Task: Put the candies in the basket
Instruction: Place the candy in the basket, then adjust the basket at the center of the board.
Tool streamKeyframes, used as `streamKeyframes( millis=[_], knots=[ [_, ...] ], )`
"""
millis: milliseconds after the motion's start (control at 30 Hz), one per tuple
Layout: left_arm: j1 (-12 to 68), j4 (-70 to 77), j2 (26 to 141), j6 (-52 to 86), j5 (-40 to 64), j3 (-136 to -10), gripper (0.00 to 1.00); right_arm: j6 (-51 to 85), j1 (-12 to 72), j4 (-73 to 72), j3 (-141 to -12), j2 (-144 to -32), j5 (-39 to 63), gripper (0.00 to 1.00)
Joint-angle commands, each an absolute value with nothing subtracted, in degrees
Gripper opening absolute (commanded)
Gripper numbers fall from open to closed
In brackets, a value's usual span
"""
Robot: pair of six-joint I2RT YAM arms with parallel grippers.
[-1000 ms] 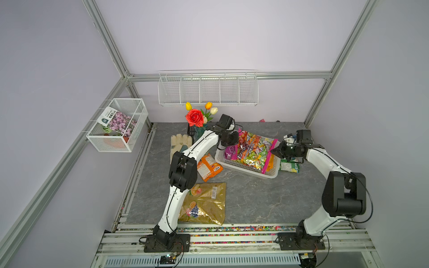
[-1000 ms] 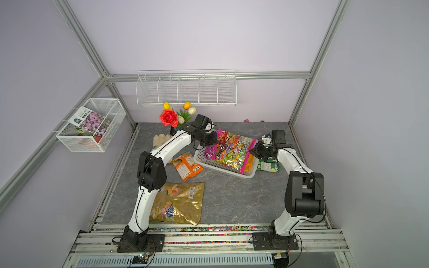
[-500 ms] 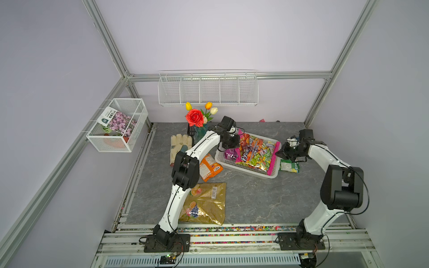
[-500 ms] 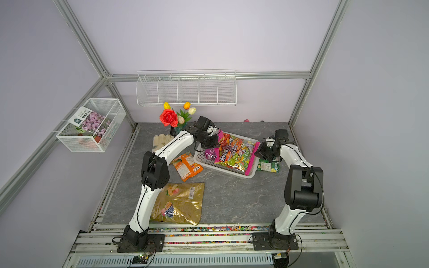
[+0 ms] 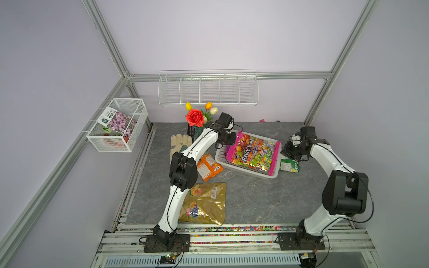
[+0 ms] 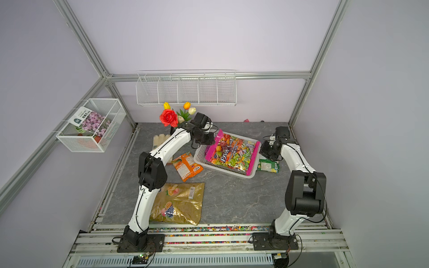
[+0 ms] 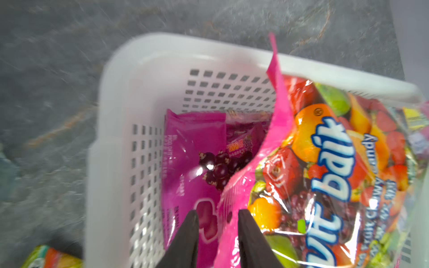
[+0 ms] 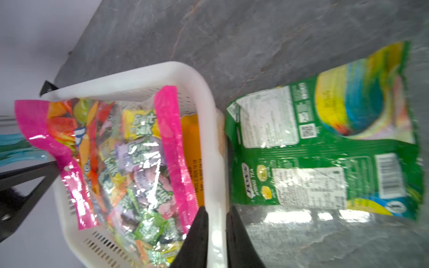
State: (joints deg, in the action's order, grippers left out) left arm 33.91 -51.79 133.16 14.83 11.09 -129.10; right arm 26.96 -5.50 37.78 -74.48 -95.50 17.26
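Observation:
The white basket (image 5: 245, 171) (image 6: 222, 170) stands at the back of the table. The large magenta candy bag (image 5: 253, 153) (image 7: 325, 162) (image 8: 130, 162) lies in it, on top of a purple bag (image 7: 190, 148) and a yellow-orange one (image 8: 191, 143). My left gripper (image 5: 229, 147) (image 7: 218, 215) is open at the bag's left edge, which lies loose between the fingers. My right gripper (image 5: 284, 152) (image 8: 217, 211) is open a little over the basket's right rim (image 8: 216, 162). A green bag (image 5: 289, 164) (image 8: 325, 148) lies right of the basket. An orange bag (image 5: 207, 166) and a gold bag (image 5: 205, 203) lie to its front left.
A cream glove (image 5: 180, 143) and a vase of flowers (image 5: 197, 117) sit behind my left arm. A wire cube basket (image 5: 118, 125) with a seed packet hangs on the left wall. A long wire rack (image 5: 207, 89) hangs on the back wall.
Both arms have lowered the magenta bag flat into the basket. Both grippers, shut on its ends before, have parted their jaws and let it go.

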Motion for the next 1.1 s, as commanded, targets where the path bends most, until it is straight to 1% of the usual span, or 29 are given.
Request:
streamKeyframes(
  millis=[0, 67, 167, 233, 267, 300, 333, 367, 400, 500, 700, 900, 1000, 1067],
  knots=[
    [33.93, -52.81, 129.07, 13.76, 6.96, -129.0, 0.33, 24.43, -2.83, 42.9, -76.11, -91.84, 6.43, 0.27],
    [33.93, -52.61, 127.96, 13.89, 4.9, -127.54, 0.33, 24.51, -1.37, 43.01, -75.66, -89.91, 4.75, 0.31],
    [33.93, -52.5, 126.53, 15.83, 1.87, -125.1, 0.34, 25.14, -0.26, 41.34, -73.97, -88.32, 7.94, 0.34],
    [33.93, -52.55, 125.43, 17.13, 1.34, -123.24, 0.34, 26.39, 0.08, 41.67, -73.66, -88.07, 9.22, 0.38],
    [33.93, -52.16, 124.66, 17.54, 1.63, -121.65, 0.34, 27.15, 0.19, 41.84, -73.46, -87.69, 9.19, 0.43],
    [33.93, -51.69, 123.7, 17.7, 1.97, -120.38, 0.34, 27.62, 0.31, 41.86, -72.9, -87.12, 9.02, 0.55],
    [33.93, -51.26, 122.54, 17.92, 2.15, -118.37, 0.34, 28.51, 0.49, 41.71, -71.87, -86.22, 8.73, 0.64],
    [33.93, -50.85, 121.32, 18.08, 2.13, -116.74, 0.34, 29.27, 0.76, 41.31, -70.34, -85.15, 8.91, 0.68],
    [33.93, -50.57, 120.31, 18.18, 2.39, -115.07, 0.34, 29.67, 0.98, 41.12, -69.05, -84.26, 9.11, 0.71],
    [33.93, -50.08, 116.36, 18.08, 3.04, -110.49, 0.35, 30.21, 2.05, 42.45, -65.23, -82.22, 10.44, 0.68],
    [33.93, -48.54, 109.1, 18.45, 3.78, -101.06, 0.34, 31.35, 5.14, 43.89, -58.99, -79.14, 11.17, 0.58],
    [33.93, -47.82, 104.76, 18.46, 0.92, -95.75, 0.34, 31.8, 7.53, 44.63, -57.69, -81.38, 7.93, 0.48],
    [33.93, -47.44, 103.06, 18.3, -0.26, -94.49, 0.34, 31.47, 7.99, 45.84, -57.49, -81.34, 2.13, 0.34],
    [33.93, -47.32, 101.88, 18.11, -1.02, -93.85, 0.34, 29.42, 7.99, 47.61, -58.15, -81.59, -0.09, 0.27]
  ],
)
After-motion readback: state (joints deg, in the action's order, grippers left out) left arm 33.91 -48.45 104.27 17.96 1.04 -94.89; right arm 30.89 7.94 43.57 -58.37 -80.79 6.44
